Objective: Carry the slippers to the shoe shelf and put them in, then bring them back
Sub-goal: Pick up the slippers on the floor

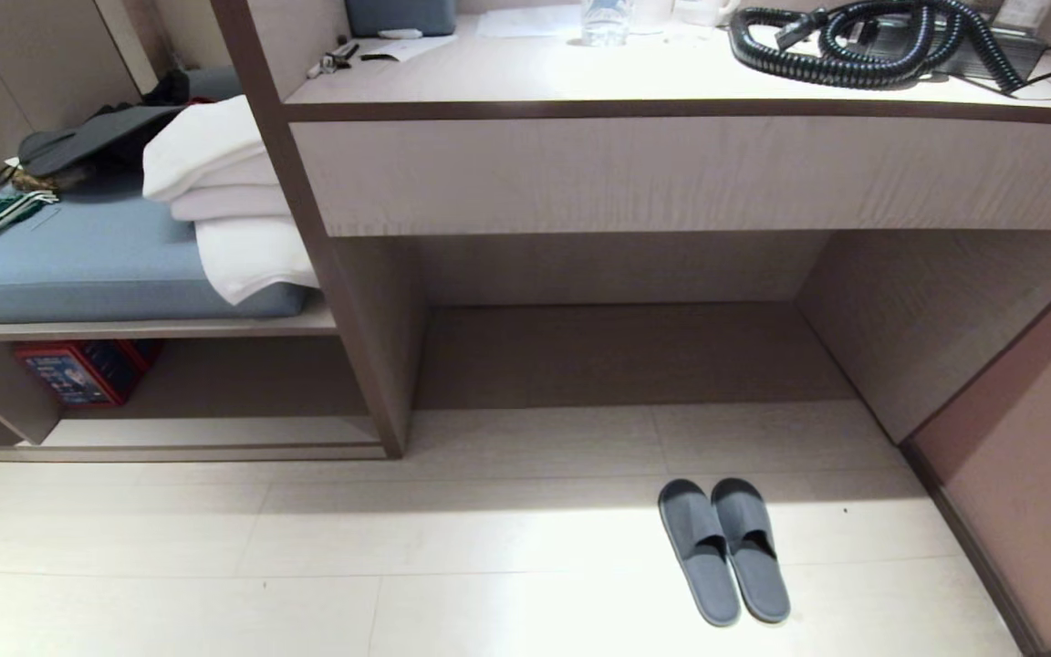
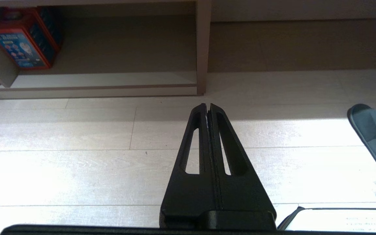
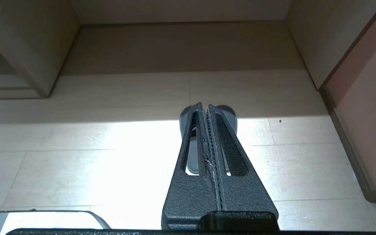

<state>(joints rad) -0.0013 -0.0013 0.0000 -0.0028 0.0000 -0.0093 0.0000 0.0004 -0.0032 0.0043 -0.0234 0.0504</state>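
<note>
Two slippers (image 1: 723, 550) lie side by side on the floor in front of the desk opening, well apart from the shoe shelf (image 1: 206, 436) low on your left. You have nothing done yet: no pickup, no carry, no return. Left claw (image 2: 207, 106) and right claw (image 3: 204, 105) are both pressed together and empty above the floor.
</note>
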